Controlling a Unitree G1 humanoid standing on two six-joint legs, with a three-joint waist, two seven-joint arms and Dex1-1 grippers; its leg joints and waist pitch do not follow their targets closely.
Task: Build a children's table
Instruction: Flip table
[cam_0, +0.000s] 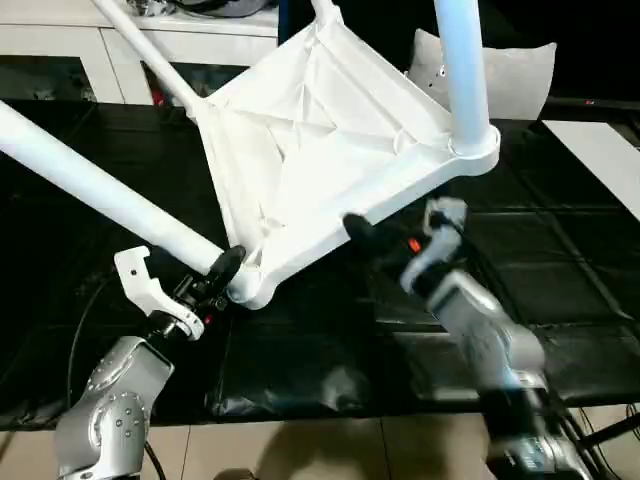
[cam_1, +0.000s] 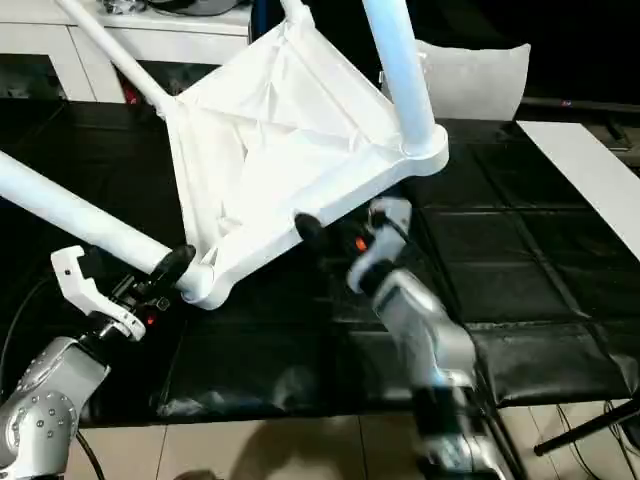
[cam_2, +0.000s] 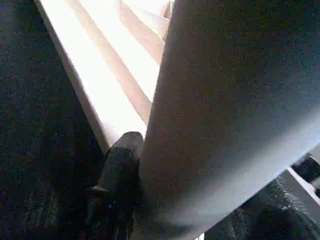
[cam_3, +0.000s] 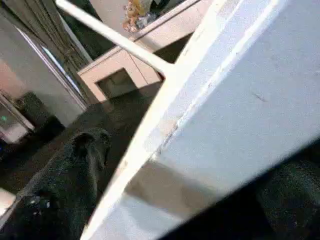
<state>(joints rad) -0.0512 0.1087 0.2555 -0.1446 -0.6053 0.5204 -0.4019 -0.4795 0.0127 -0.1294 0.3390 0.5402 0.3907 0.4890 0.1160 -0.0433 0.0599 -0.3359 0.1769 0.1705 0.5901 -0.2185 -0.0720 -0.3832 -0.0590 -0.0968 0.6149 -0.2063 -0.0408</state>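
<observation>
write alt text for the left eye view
A white table top lies tilted, ribbed underside up, on a black mat, with legs in its corner sockets. The left gripper clasps the near-left leg; the right gripper reaches open to the top's near edge.

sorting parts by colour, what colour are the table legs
White, like the top; clearest on the leg in the left eye view.

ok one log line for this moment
table top: tilted, legs on | left gripper: gripping leg by corner socket | right gripper: open at near edge
</observation>
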